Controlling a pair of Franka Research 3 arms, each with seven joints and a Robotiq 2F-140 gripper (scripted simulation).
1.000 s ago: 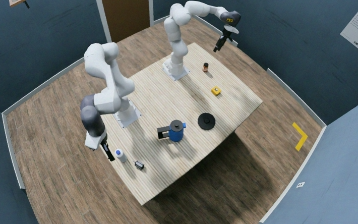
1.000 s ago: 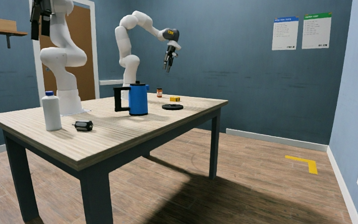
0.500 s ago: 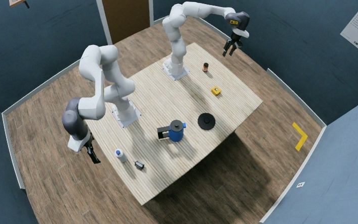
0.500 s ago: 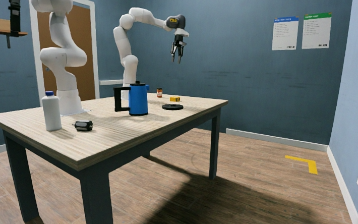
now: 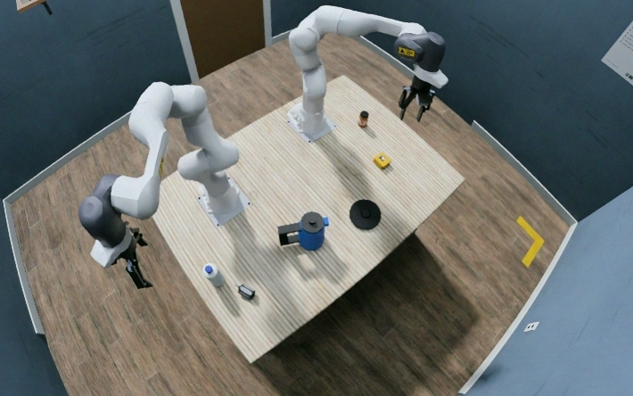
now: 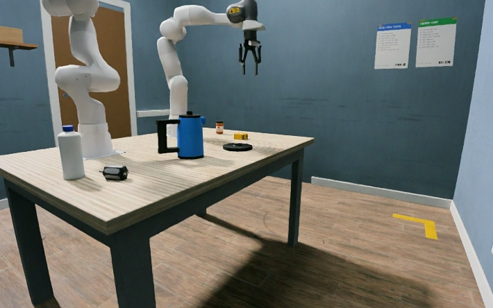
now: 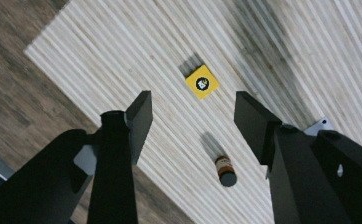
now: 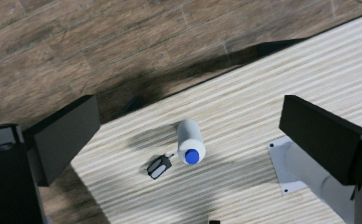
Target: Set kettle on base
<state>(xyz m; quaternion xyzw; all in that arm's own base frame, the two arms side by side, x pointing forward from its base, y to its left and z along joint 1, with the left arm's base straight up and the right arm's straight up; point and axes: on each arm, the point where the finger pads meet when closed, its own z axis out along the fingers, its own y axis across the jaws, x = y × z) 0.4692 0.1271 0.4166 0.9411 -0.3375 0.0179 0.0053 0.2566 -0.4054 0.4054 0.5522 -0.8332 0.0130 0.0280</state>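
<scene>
The blue kettle (image 5: 311, 236) (image 6: 190, 137), with black lid and handle, stands upright on the table (image 5: 284, 182), beside its base and apart from it. The round black base (image 5: 356, 218) (image 6: 228, 147) lies flat with a raised stud at its middle. The ring under the kettle is hidden. My left gripper (image 5: 411, 118) (image 6: 250, 73) (image 7: 193, 106) is partly open and empty, high above the table's far-side edge, away from kettle and base. My right gripper (image 5: 144, 265) (image 8: 190, 111) is wide open and empty, raised beyond the table's edge near the bottle.
A white bottle (image 5: 215, 276) (image 6: 71, 155) (image 8: 189, 134) with blue cap stands near a small black object (image 5: 245, 292) (image 6: 115, 173) (image 8: 159, 167). A yellow box (image 5: 382, 160) (image 6: 241, 136) (image 7: 202, 82) and a dark-lidded jar (image 5: 363, 119) (image 6: 219, 127) (image 7: 225, 171) are beyond the base.
</scene>
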